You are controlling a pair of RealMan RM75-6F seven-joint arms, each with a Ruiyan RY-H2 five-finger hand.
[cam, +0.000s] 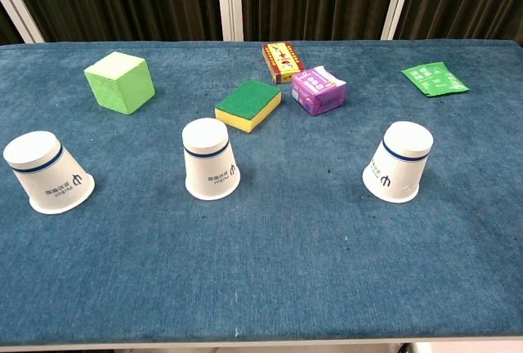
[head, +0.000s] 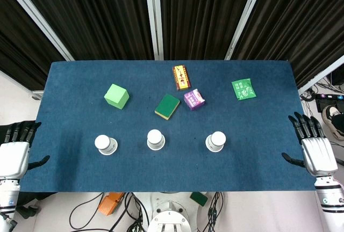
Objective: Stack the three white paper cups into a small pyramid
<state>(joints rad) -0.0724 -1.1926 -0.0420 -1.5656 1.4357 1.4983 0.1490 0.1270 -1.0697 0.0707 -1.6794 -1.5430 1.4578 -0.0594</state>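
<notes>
My left hand (head: 13,154) & right hand (head: 317,154) hung spread, empty, off the table ends. Three cups (cam: 210,159) sat upside down in a row btwn them. Prob light, crushable; I'd grip sidewalls gently.

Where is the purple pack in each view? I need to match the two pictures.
Head view: the purple pack lies right of centre, behind the row of cups.
Chest view: the purple pack lies in the upper middle, slightly right.
Shared landmark: the green sponge lies just left of it in both views.
</notes>
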